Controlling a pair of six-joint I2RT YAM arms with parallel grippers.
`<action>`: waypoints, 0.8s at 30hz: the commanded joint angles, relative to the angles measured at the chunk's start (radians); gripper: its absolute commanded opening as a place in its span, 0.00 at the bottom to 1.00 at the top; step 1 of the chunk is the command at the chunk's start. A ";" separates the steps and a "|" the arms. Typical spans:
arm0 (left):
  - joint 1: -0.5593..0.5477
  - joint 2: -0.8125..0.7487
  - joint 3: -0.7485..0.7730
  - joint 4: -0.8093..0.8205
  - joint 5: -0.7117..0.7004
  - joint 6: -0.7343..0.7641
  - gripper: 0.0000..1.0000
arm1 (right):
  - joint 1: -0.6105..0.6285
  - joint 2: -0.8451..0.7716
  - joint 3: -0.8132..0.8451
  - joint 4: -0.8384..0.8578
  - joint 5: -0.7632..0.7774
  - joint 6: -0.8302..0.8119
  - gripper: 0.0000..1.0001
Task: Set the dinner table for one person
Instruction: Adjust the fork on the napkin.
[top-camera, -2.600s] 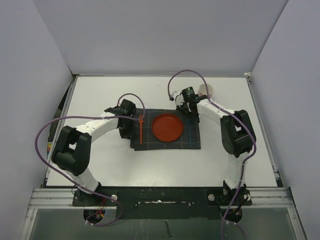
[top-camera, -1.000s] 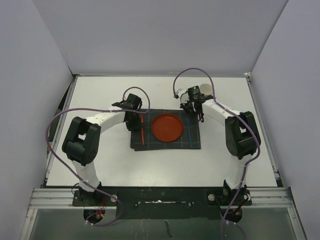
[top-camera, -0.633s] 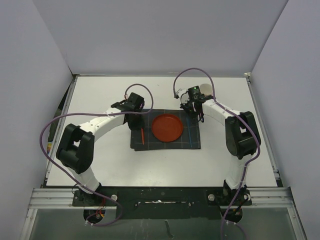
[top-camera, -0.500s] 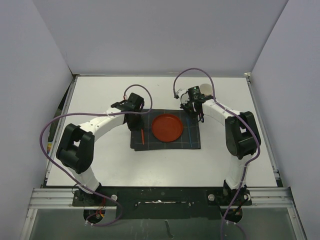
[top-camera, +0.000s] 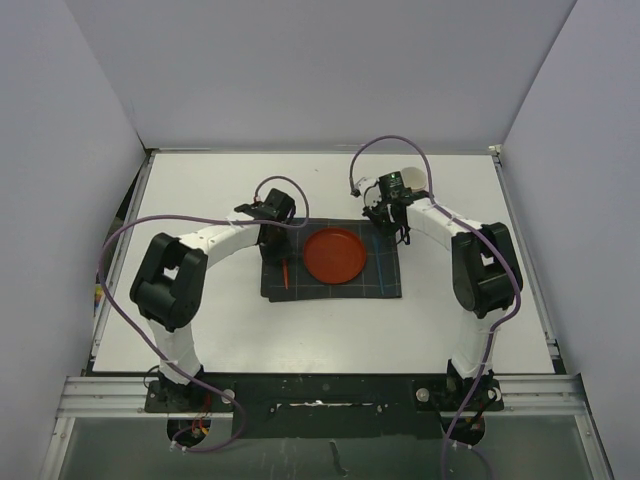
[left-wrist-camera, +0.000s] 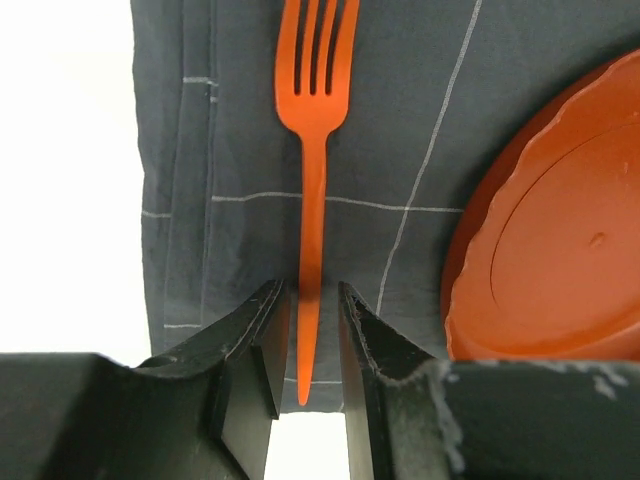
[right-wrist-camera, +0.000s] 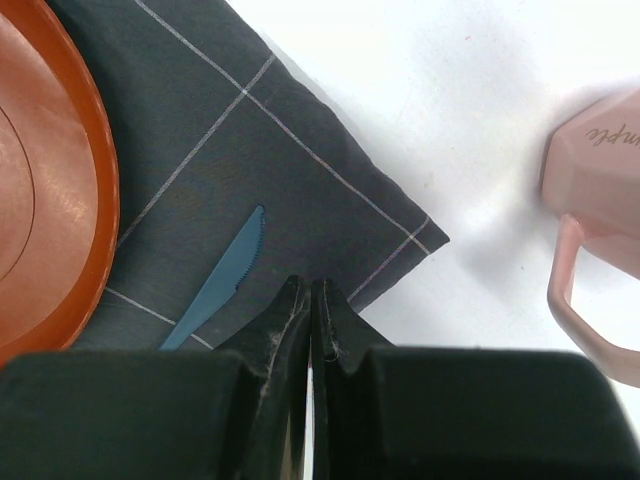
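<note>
Purple cables (top-camera: 388, 140), grey enclosure walls (top-camera: 320, 70)

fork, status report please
Left end effector open, straddling fork handle, fork flat on mat beside plate. Right end effector shut, empty, over mat corner. Nothing blocking fork.

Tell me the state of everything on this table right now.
Placemat: spread out.
Orange fork: lying flat on placemat.
Red plate: empty, on placemat.
Blue knife: flat on placemat beside plate.
Pink mug: on bare dinner table, off placemat.
Left end effector: open, straddling fork handle.
Right end effector: shut, empty.
</note>
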 joint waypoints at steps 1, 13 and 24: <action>-0.013 0.039 0.065 0.040 0.010 -0.009 0.25 | -0.012 -0.039 -0.004 0.026 -0.019 0.013 0.00; -0.030 0.055 0.092 0.020 0.002 0.000 0.00 | -0.026 -0.041 -0.010 0.026 -0.040 0.015 0.00; -0.036 0.030 0.088 -0.002 -0.017 0.013 0.00 | -0.026 -0.037 -0.009 0.025 -0.041 0.015 0.00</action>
